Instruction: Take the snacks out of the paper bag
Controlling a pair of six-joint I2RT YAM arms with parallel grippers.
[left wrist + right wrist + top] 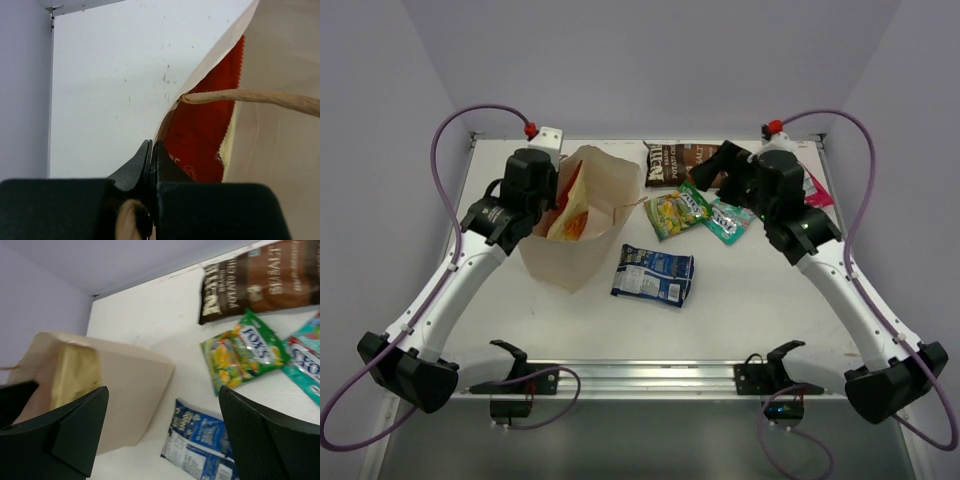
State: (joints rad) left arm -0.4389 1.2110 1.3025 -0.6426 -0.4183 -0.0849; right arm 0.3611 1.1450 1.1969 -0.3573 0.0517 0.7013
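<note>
Left of centre on the white table (750, 320), the paper bag (575, 250) stands upright. Its open mouth faces up. It is smooth cream paper with creased walls and a twisted string handle (250, 96). An orange-red packet (570, 210), glossy with a saw-tooth edge, sits upright in the mouth.

The left gripper (548, 200) is at the bag's far-left rim, its jaws pinched together on the paper edge.

Right of the bag, the right gripper (162, 395) hangs with jaws spread wide and nothing between them.

Just right of the bag's base lies a crinkled blue-and-white packet (653, 275), lengthwise left to right. Beyond it, right of the bag's mouth, are a yellow-green packet (678, 212), a teal packet (728, 220) and a long dark brown packet (672, 162). A pink packet (818, 190) lies farthest right, half hidden by the arm.
</note>
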